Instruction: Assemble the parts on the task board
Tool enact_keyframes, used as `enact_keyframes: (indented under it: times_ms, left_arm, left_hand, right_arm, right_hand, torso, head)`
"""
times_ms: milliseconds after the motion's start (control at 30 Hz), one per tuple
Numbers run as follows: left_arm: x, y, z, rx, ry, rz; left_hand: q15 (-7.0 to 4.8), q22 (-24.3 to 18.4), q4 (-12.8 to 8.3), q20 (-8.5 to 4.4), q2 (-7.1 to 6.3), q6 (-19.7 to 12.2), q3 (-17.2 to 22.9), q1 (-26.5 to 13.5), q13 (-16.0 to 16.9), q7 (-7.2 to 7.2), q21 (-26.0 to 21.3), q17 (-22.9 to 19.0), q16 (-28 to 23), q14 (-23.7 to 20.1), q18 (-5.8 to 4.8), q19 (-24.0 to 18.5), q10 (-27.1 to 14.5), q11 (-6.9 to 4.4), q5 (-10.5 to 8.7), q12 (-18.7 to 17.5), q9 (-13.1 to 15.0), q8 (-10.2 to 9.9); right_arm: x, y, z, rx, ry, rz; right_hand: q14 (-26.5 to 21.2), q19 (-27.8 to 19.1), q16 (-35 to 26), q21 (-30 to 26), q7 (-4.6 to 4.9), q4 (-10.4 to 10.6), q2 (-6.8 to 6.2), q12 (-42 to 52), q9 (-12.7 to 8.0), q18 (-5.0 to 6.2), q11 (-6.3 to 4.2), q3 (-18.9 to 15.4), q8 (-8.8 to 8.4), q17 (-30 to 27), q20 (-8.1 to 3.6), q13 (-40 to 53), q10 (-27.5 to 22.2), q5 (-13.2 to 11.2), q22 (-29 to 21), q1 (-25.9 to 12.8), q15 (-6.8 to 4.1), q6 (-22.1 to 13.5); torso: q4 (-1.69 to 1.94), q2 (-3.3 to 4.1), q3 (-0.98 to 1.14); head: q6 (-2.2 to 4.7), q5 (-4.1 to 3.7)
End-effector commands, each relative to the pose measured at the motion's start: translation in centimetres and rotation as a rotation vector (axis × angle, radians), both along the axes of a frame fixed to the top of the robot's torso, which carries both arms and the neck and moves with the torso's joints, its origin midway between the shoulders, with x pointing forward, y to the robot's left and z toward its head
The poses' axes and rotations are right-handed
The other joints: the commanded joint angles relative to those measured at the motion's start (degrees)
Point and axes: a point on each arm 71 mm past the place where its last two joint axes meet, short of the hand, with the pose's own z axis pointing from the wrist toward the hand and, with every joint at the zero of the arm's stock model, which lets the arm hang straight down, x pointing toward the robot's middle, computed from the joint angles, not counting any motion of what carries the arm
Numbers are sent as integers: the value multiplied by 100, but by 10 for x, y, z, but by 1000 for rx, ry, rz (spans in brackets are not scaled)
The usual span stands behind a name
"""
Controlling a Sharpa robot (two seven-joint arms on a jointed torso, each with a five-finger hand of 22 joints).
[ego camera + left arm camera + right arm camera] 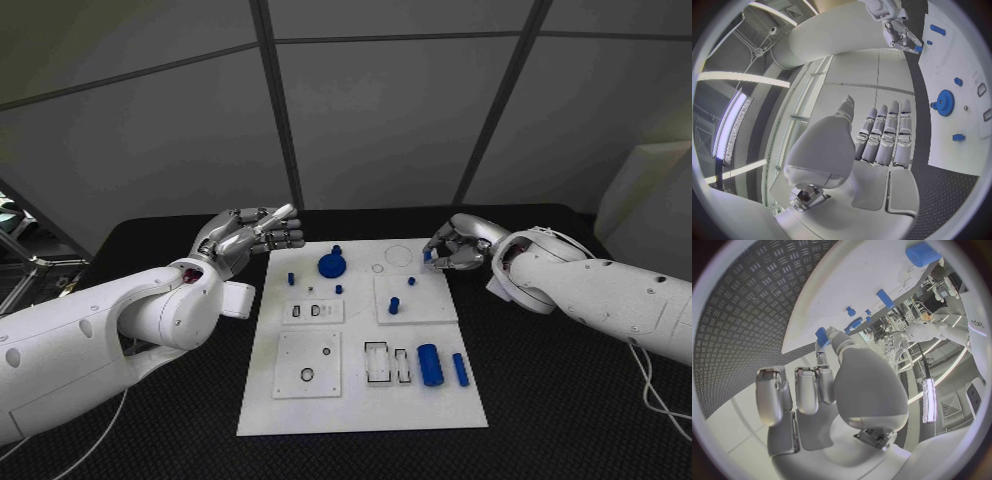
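The white task board (pixel 361 405) lies in the middle of the black table. On its far part stand a blue gear (pixel 332 265) (pixel 945 102) and several small blue pegs (pixel 392 306). A thick blue cylinder (pixel 430 365) and a thin one (pixel 460 369) lie on its near right. My right hand (pixel 459 245) (pixel 848 390) hovers at the board's far right corner and pinches a small blue part (pixel 428 256) (pixel 821 335) between thumb and finger. My left hand (pixel 253 238) (pixel 879 135) is raised beside the far left corner, fingers extended, holding nothing.
White sub-plates with slots and holes (pixel 307 365) sit on the board's near half. Black table (pixel 577 400) surrounds the board on all sides. A cable (pixel 656 395) runs along the right.
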Motion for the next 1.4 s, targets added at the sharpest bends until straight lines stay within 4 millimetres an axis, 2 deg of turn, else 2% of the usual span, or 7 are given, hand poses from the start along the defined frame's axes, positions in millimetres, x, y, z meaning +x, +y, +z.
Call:
enact_keyframes:
  times_ms: [33, 233, 433, 533, 700, 1000, 1400]
  left_arm:
    - [0, -1, 2, -2, -8, -10]
    - [1, -1, 1, -1, -7, -10]
    - [2, -4, 0, -3, -6, -13]
    - [2, -4, 0, -3, -5, -15]
    - [3, -5, 0, -3, -5, -15]
    - [4, -6, 0, -4, -5, -16]
    - [4, -9, 0, -6, -4, -22]
  left_hand:
    - [-6, -6, -38, -2, 58, 12, -3, 13, 3, 33, -39, 6, -21, 2, -80, -27, -3, -17, 18, -31, -3, -19]
    - [-6, -6, -38, -2, 58, 12, -3, 13, 3, 33, -39, 6, -21, 2, -80, -27, -3, -17, 18, -31, -3, -19]
    - [-6, -6, -38, -2, 58, 12, -3, 13, 3, 33, -39, 6, -21, 2, -80, -27, -3, -17, 18, -31, -3, -19]
    - [-6, -6, -38, -2, 58, 12, -3, 13, 3, 33, -39, 6, -21, 2, -80, -27, -3, -17, 18, -31, -3, -19]
    - [-6, -6, -38, -2, 58, 12, -3, 13, 3, 33, -39, 6, -21, 2, -80, -27, -3, -17, 18, -31, -3, -19]
    - [-6, -6, -38, -2, 58, 12, -3, 13, 3, 33, -39, 6, -21, 2, -80, -27, -3, -17, 18, -31, -3, -19]
    - [-6, -6, -38, -2, 58, 12, -3, 13, 3, 33, -39, 6, -21, 2, -80, -27, -3, -17, 18, -31, -3, -19]
  right_arm:
    - [-3, 8, 15, 52, -62, -18]
    - [-16, 42, 27, 99, -67, 43]
    - [-26, 92, 31, 115, -62, 130]
    - [-32, 112, 30, 108, -60, 167]
    - [-45, 142, 21, 79, -52, 224]
    - [-57, 172, 0, 28, -25, 285]
    - [-60, 194, -19, -22, -2, 302]
  right_hand:
    - [408, 615, 35, 37, -116, -17, 68, 31, 53, -43, -46, 13, -7, 566, -36, 745, 169, 24, 1509, 9, -40, 115]
    - [408, 615, 34, 37, -115, -22, 65, 31, 52, -43, -47, 10, -16, 564, -36, 745, 169, 26, 1509, 2, -38, 108]
    - [404, 615, 25, 37, -114, -28, 67, 21, 51, -43, -49, 11, -27, 545, -35, 735, 163, 29, 1509, -5, -33, 98]
    - [404, 615, 24, 37, -113, -33, 70, 23, 50, -43, -50, 13, -33, 544, -35, 737, 163, 31, 1509, -5, -32, 93]
    - [403, 615, 24, 37, -113, -33, 70, 23, 50, -43, -50, 13, -34, 543, -35, 736, 163, 31, 1509, -5, -32, 92]
    - [400, 615, 17, 37, -110, -44, 72, 16, 49, -43, -47, 16, -48, 528, -34, 730, 158, 34, 1509, -10, -29, 81]
    - [392, 615, -2, 37, -97, -50, 70, 0, 47, -43, -38, 7, -77, 491, -29, 714, 145, 36, 1509, -55, -21, 61]
  torso:
    - [7, -15, -16]
    - [8, -21, -13]
    - [11, -23, -15]
    - [14, -23, -18]
    - [12, -16, -20]
    - [0, -14, -18]
    - [5, -13, -12]
  head:
    - [9, -9]
    - [-7, 20]
    - [-48, 71]
    - [-86, 114]
    - [-107, 190]
    - [-170, 272]
    - [-184, 317]
